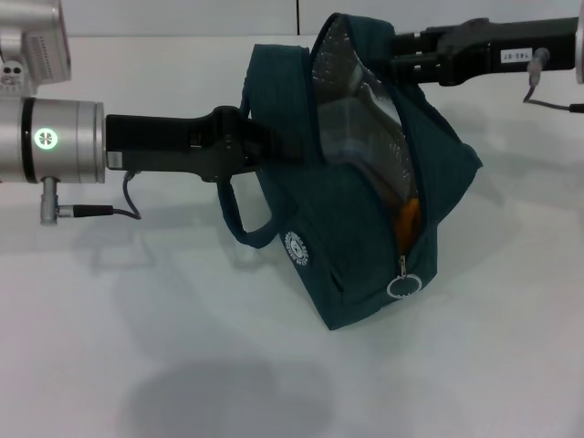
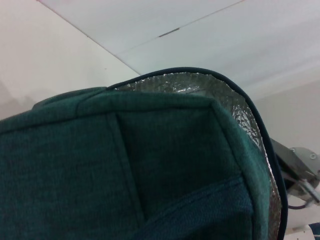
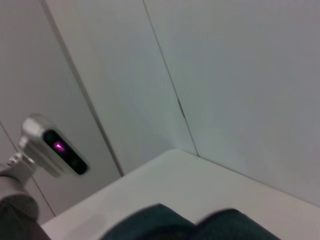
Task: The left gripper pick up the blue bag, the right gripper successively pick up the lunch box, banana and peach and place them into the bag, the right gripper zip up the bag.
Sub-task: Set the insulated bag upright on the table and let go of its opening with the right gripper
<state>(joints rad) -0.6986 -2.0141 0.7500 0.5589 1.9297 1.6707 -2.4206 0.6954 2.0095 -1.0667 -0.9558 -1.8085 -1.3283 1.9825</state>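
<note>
1. Teal-blue fabric fills the left wrist view: the blue bag point(image 2: 150, 170) from close up, with a strip of silver lining point(image 2: 200, 82) along its rim. The right wrist view shows only a dark fold of the bag point(image 3: 200, 227) along its lower border, wall panels and a small device with a pink light point(image 3: 59, 146).
2. Only the head view shows the whole scene. The bag point(image 1: 365, 210) sits on the white table point(image 1: 137, 365) toward the far edge, near the middle, tilted, with its mouth gaping up and toward the right arm.
3. Inside, against the foil, lies the lunch box point(image 1: 351, 128), a clear rectangular shape; lower, at the zip gap, an orange-yellow bit of the banana point(image 1: 411, 214) shows. The peach cannot be made out.
4. The bag's long axis runs from the far top rim down to the near corner, where the metal ring zipper pull point(image 1: 401, 286) hangs, the zip undone.
5. The left gripper point(image 1: 274, 146) reaches in from the left and pinches the bag's fabric beside the strap handle point(image 1: 239, 219).
6. The right gripper point(image 1: 388, 55) meets the bag's far rim from the right; its fingers are part open.
</note>
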